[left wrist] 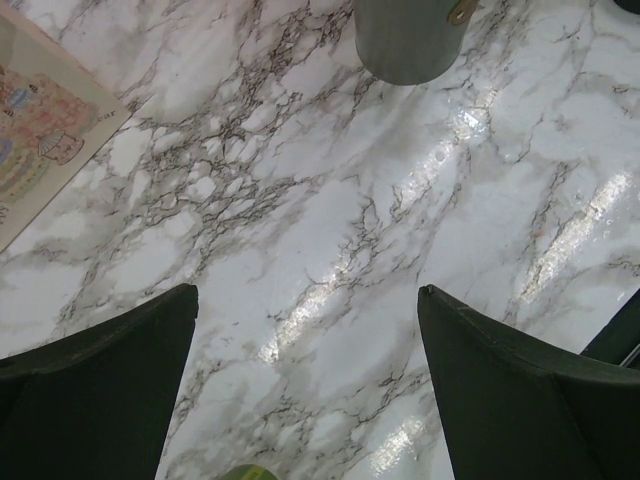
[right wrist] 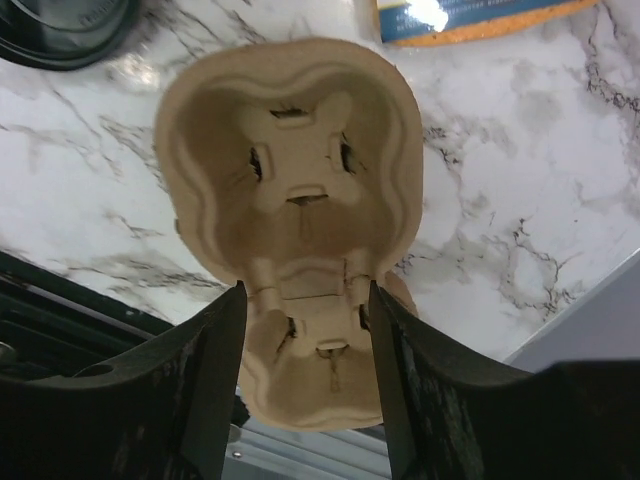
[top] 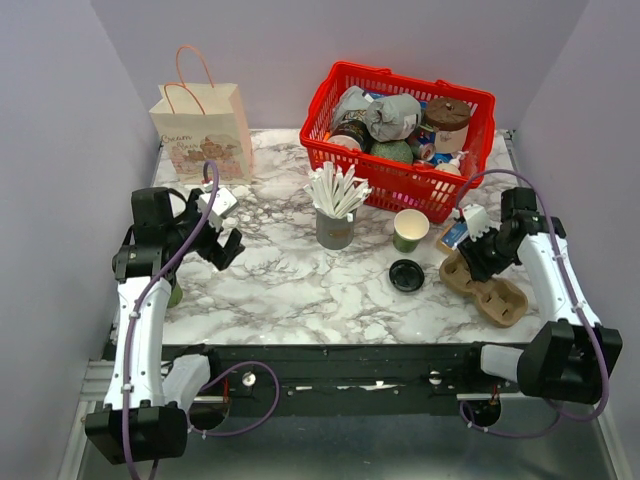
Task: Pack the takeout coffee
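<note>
Early stage: R tool (right wrist: 306, 290) straddles pulp cup carrier (right wrist: 290, 130) waist, pinch unclear; L tool (left wrist: 307, 292) spread, idle; nothing loaded yet.

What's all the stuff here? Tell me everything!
paper bag: one, cream with pink handles, back left
basket: one, red, back right, full of mixed items
cup of sticks: one, grey with white sticks, centre
lidless cup: one, green, right of centre
lid: one, black, flat on table near that cup
cup carrier: one, brown, near right
packet: one, blue and orange, beyond the carrier
table: one, white marble, under everything
left gripper: one, black, open over the table
right gripper: one, black, jaws either side of carrier's middle
</note>
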